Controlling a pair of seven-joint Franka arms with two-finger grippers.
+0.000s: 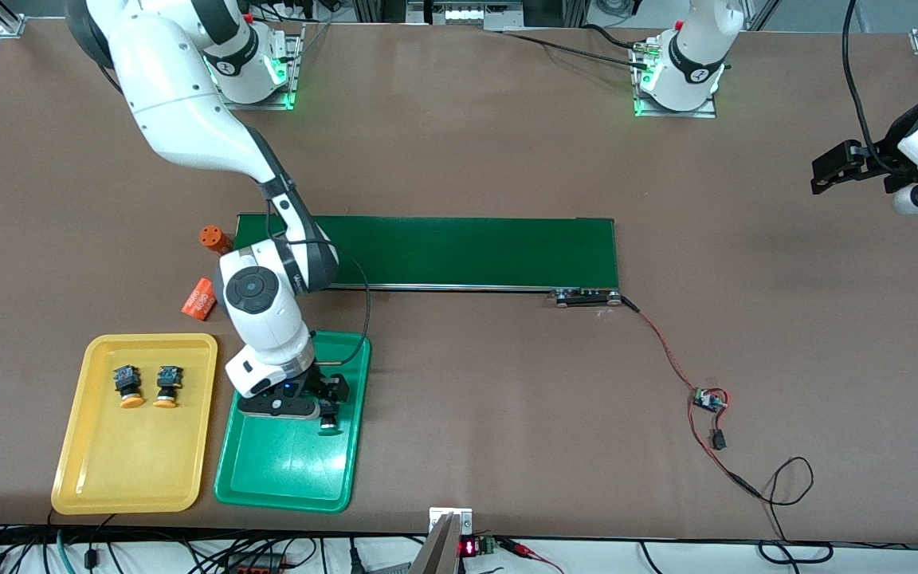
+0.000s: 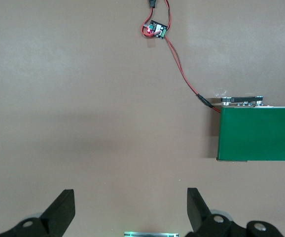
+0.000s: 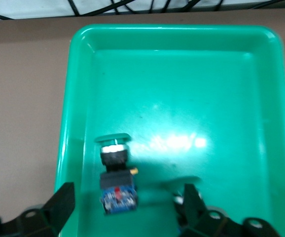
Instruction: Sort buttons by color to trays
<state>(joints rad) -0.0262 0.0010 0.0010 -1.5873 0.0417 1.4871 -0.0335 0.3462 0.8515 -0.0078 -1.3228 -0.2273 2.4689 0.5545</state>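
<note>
We find both yellow-orange buttons in the yellow tray, one green button lying in the green tray between the right tool's parted fingers, a second partly hidden, and the left tool waiting spread over bare bench.

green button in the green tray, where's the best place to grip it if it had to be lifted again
Probably the black body of the green button, from straight above: it lies on its side in the green tray, so fingers could straddle the flat flanks, between cap and bluish end.
</note>
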